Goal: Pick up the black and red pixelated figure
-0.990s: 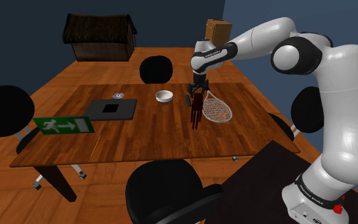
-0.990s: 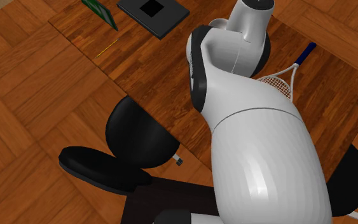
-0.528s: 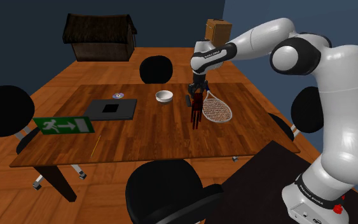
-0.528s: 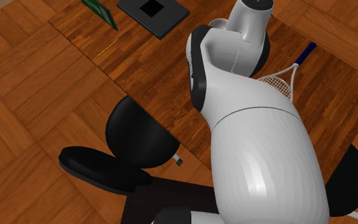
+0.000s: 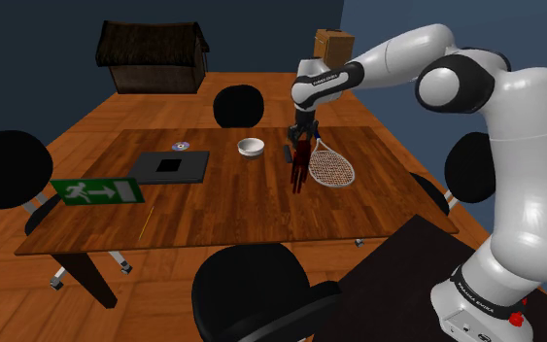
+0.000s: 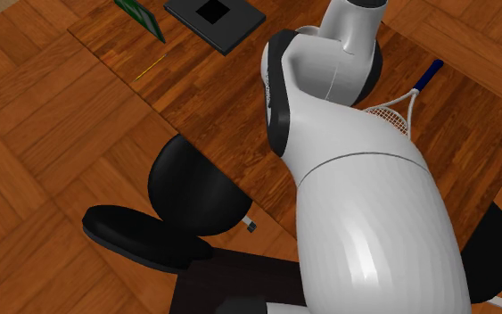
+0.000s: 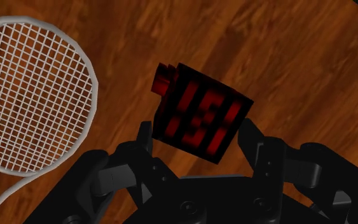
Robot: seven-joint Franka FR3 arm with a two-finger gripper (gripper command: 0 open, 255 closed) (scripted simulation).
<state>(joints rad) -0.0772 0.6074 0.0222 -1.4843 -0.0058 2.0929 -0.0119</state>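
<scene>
Two black fingers tight on a blocky black-and-red pixel figure

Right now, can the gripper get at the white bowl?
Likely not to grasp: the gripper is shut on the black and red figure, though nothing stands between it and the white bowl.

A meeting room: long wooden table ringed by black office chairs; parquet floor.
</scene>
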